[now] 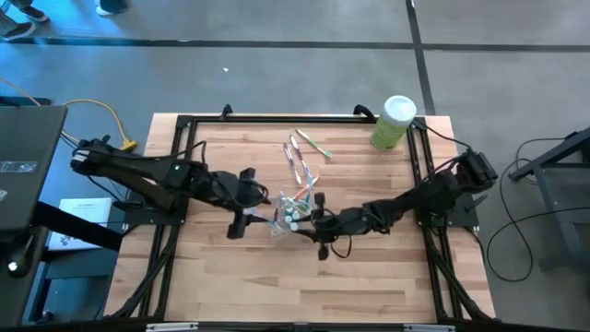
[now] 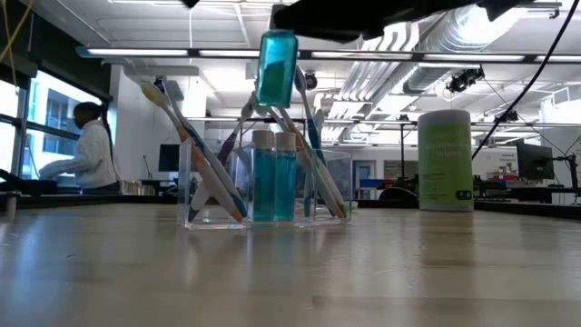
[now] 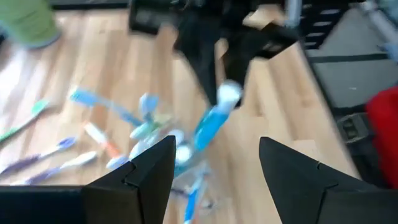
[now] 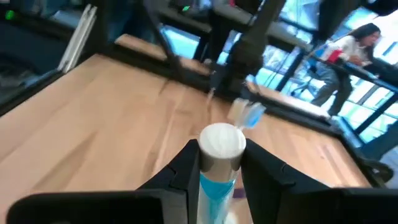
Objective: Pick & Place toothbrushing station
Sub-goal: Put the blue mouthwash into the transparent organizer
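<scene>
A small clear cup stands on the table's middle and holds several toothbrushes and teal toothpaste tubes. My right gripper is shut on one teal tube with a white cap and holds it above the cup. My left gripper is open just left of the cup, and the cup shows ahead of its spread fingers. Three loose toothbrushes lie flat on the table beyond the cup. My right gripper pinches the teal tube between its two fingers, at the white cap. The tube is lifted clear, slightly tilted, above the tubes that stand in the cup. In the left wrist view its teal body slants down from the cap toward the cup.
A light-green canister with a white lid stands at the table's far right corner. Bare wood lies along the near side of the table. A person sits in the room beyond the table.
</scene>
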Tool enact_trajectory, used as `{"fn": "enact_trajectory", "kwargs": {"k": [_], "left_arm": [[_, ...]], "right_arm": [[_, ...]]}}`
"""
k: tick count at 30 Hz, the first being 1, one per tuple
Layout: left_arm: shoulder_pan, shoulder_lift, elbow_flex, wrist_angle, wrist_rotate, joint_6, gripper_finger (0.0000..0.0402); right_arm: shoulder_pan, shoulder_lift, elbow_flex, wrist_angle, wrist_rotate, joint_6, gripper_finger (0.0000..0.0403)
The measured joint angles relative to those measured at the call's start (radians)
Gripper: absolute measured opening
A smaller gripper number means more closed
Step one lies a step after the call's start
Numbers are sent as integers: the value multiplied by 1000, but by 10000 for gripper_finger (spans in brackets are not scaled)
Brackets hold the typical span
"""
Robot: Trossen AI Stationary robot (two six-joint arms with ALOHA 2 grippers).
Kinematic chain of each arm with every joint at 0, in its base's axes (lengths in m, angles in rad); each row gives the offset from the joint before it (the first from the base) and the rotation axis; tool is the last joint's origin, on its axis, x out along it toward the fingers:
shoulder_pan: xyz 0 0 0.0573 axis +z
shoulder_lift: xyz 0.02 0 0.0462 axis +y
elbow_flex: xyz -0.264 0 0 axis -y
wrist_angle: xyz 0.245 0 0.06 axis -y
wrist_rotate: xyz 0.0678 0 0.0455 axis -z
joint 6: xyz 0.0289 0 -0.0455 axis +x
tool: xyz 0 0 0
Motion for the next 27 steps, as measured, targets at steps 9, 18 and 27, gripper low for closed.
{"fn": "enact_trajectory", "kwargs": {"k": [9, 18, 27], "left_arm": [[-13, -175, -333, 252, -125, -66, 226], [-13, -255, -576, 580, -124, -65, 226], [-13, -256, -640, 634, -124, -65, 226]], "right_arm": [[-62, 0, 0, 36, -22, 0, 83], [-105, 20, 2, 80, -74, 4, 83], [-121, 109, 13, 147, 1, 1, 83]]}}
